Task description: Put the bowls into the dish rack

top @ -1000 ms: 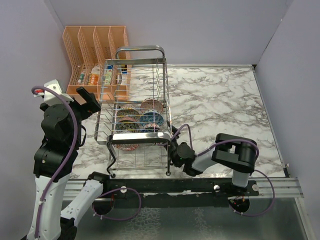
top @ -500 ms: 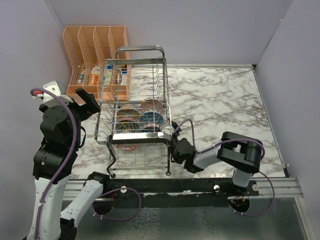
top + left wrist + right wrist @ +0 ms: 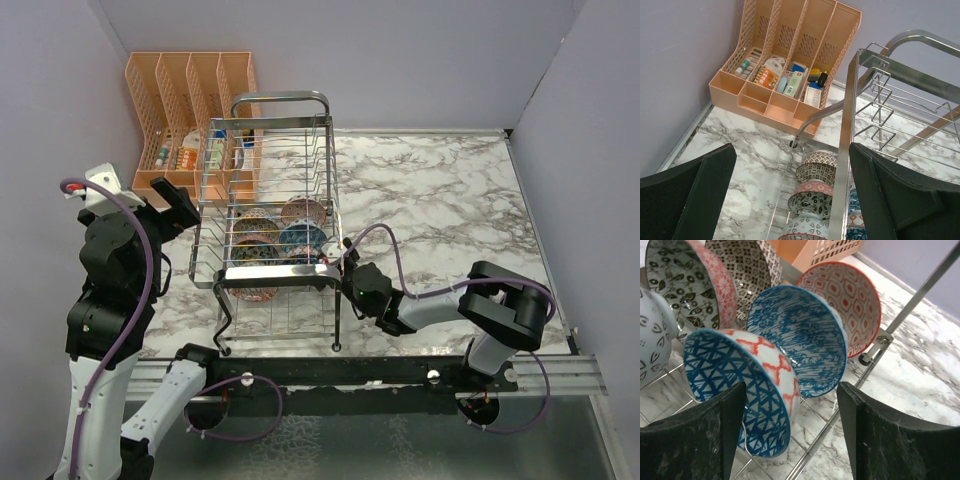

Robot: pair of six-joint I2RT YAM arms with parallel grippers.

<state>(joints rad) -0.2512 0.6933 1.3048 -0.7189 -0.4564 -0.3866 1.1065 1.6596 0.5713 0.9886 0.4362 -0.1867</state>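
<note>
On the marble tabletop, the wire dish rack holds every bowl I can see on edge, the blue cross-hatched bowl nearest, and my right end effector has just spread wider, gripping nothing, so loading looks finished.

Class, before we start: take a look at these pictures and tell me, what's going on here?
Two robot arms are loading a wire dish rack. Patterned bowls stand on edge in rows inside it. The right tool is open, its fingers either side of the blue lattice bowl without gripping it. The left tool hovers open beside the rack, holding nothing.
</note>
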